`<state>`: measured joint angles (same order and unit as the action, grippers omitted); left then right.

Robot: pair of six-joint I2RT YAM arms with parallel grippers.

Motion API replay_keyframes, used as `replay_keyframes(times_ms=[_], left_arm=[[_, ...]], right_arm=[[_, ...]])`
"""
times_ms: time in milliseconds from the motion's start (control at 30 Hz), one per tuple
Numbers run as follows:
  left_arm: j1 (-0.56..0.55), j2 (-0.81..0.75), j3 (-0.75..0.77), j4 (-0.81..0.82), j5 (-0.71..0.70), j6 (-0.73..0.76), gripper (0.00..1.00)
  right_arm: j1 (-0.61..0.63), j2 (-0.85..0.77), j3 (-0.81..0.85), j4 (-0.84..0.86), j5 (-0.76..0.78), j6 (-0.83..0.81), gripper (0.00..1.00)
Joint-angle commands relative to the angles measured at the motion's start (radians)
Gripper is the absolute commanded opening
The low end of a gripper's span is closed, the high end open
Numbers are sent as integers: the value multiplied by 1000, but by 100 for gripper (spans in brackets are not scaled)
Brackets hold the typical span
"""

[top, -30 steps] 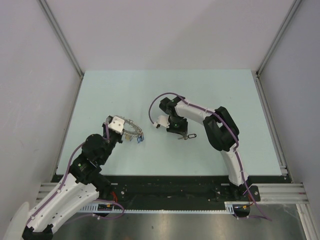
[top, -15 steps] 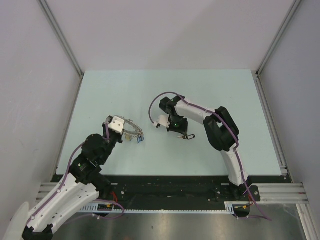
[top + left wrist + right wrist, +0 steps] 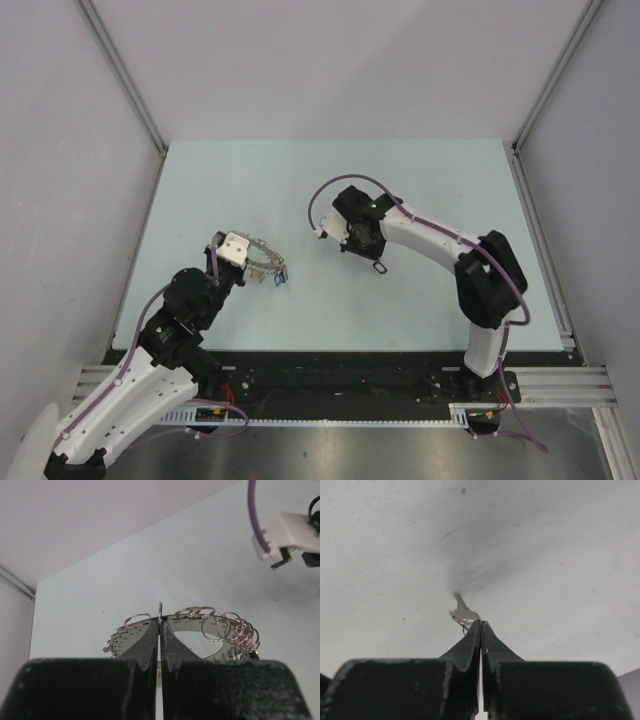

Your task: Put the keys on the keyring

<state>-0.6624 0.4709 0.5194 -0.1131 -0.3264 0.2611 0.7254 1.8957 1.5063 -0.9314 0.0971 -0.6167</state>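
The keyring (image 3: 197, 625) is a curved silver piece hung with several small split rings; one thin upright ring of it stands between the fingertips of my left gripper (image 3: 160, 624), which is shut on it. From above, the keyring (image 3: 266, 263) hangs at the left gripper (image 3: 252, 262), left of centre, with a blue bit at its right end. My right gripper (image 3: 480, 623) is shut, and a small silver key (image 3: 463, 611) sticks out up and left from its tips, blurred. In the top view this key (image 3: 381, 267) shows dark at the right gripper (image 3: 375, 259), just over the table.
The pale green table (image 3: 430, 190) is walled by grey panels behind and at both sides. The right arm's white wrist camera block (image 3: 287, 530) and purple cable show at the upper right of the left wrist view.
The right gripper has shut at the key. The right arm's elbow has swung out to the right and its wrist has shifted up and right. The left arm and keyring have held still.
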Motion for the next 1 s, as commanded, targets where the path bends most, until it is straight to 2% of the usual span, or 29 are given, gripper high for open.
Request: replay_keyframes(times_ms=[0,133,167,200,267,433,533,667,833,967], left_arm=[[7,-9,7,110,0,-3,2],[6,-9,2,109,-2,-6,2],[7,-9,2,110,-2,-6,2],[7,-9,2,109,-2,-6,2],[7,-9,-1,109,-2,-8,2],[7,-11,-13,145,-10,-8,2],[7,-15,-22,159,-16,-8,2],[7,-21,-38,182,-39,-5,2],[7,-40,-64,213,-62,6,2],[6,-43,-73,228,-68,10,2]], right_arm=[[22,-208,-168,325,93,87,0],[48,-386,-403,644,144,188,0],[54,-452,-450,799,151,204,0],[63,-486,-560,875,151,216,0],[97,-552,-654,1090,168,259,0],[147,-587,-877,1426,164,405,0],[195,-531,-923,1606,199,485,0],[297,-379,-923,1863,280,472,0],[359,-190,-945,2124,415,485,0],[400,-110,-1053,2309,507,515,0]])
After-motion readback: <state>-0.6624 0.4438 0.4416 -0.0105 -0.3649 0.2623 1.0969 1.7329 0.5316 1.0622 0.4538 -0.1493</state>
